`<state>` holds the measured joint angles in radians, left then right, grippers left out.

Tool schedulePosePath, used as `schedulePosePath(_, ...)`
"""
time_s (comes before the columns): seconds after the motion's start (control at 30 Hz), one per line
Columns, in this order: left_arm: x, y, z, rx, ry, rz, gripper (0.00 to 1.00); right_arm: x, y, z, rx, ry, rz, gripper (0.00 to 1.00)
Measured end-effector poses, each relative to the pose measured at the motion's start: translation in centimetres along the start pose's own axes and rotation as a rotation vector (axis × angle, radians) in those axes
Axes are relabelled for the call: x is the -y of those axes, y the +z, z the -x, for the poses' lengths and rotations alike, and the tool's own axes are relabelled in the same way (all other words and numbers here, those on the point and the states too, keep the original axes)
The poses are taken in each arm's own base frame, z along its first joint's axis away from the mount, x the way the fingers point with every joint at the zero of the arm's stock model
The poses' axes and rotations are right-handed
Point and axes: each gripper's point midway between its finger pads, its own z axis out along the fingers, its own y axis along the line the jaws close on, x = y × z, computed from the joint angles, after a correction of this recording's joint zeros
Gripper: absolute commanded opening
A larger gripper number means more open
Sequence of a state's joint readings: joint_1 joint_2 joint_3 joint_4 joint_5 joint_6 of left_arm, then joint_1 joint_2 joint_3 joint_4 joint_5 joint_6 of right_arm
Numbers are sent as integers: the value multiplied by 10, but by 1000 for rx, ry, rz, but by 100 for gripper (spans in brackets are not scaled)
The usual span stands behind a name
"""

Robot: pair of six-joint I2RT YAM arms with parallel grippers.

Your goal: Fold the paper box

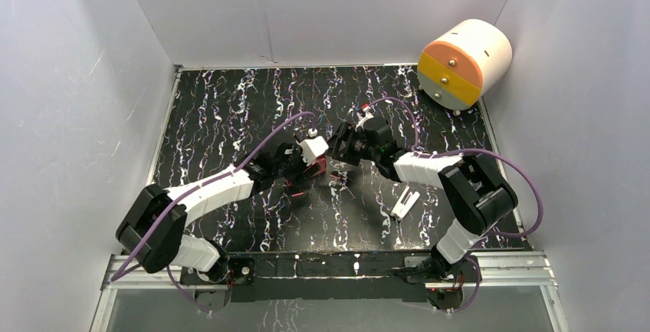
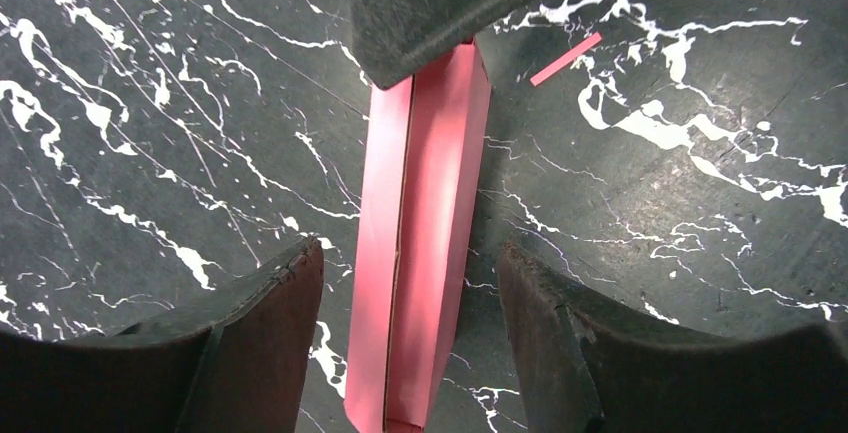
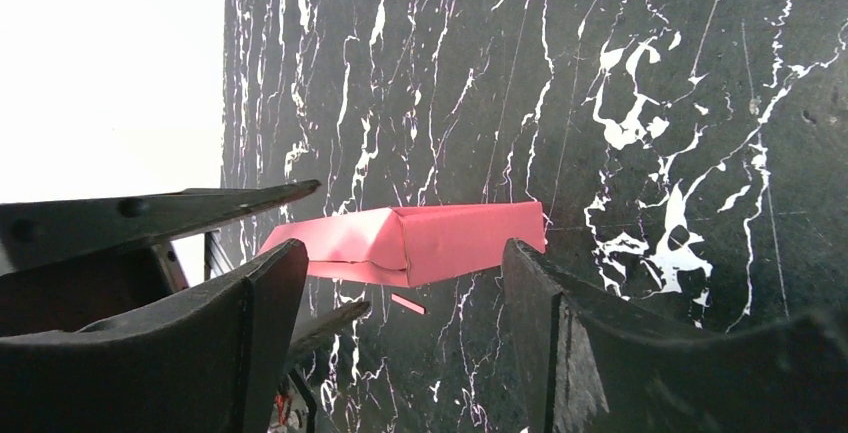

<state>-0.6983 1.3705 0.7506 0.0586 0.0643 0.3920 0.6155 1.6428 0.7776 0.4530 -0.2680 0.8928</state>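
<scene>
- Left gripper [image 2: 410,251]: fingers spread, straddling the paper box [image 2: 440,153] with a gap on each side; the box's long axis runs straight ahead.
- Box location: desk centre, between both arms.
- Right gripper [image 3: 405,251]: fingers spread; box lies crosswise just ahead.

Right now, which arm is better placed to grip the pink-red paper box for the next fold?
Left, probably: the small pink-red card box lies lengthwise between the open left fingers, untouched, so closing would pinch its long walls. The right fingers, also open, reach only one end.
</scene>
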Motion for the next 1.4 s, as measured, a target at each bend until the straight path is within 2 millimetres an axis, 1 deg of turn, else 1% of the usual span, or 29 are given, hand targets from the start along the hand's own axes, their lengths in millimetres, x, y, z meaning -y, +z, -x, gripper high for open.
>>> schedulePosePath(0.13, 3, 7, -12, -40, 2, -6, 55, -1, 3, 0, 0, 6, 15, 69)
schedulePosePath(0.23, 5, 11, -18, -63, 3, -7, 50, 4, 7, -5, -12, 22, 16, 61)
schedulePosePath(0.37, 6, 12, -20, -72, 4, -5, 42, 1, 7, -7, -8, 33, 53, 50)
schedulePosePath(0.47, 5, 13, -20, -73, 3, -1, 39, -1, 5, -9, -4, 33, 77, 42)
schedulePosePath(0.67, 6, 13, -21, -75, -6, 1, 39, 2, 2, -13, 14, 32, 104, 39)
schedulePosePath(0.77, 6, 13, -21, -75, -15, 2, 41, 4, 2, -15, 23, 34, 117, 36)
schedulePosePath(0.93, 8, 14, -24, -74, -44, 5, 49, 7, 6, -15, 36, 35, 155, 30)
schedulePosePath(1.07, 13, 13, -31, -82, -84, 5, 61, 7, 8, -16, 42, 36, 183, 28)
schedulePosePath(1.13, 14, 10, -30, -68, -113, 10, 64, 7, 9, -15, 45, 33, 191, 27)
schedulePosePath(1.23, 11, 1, -15, -8, -169, 32, 70, 7, 9, -15, 47, 31, 192, 27)
schedulePosePath(1.33, 1, -15, 10, 86, -251, 79, 83, 7, 8, -15, 47, 27, 192, 27)
schedulePosePath(1.4, -9, -30, 26, 149, -349, 135, 89, 7, 8, -15, 47, 24, 190, 27)
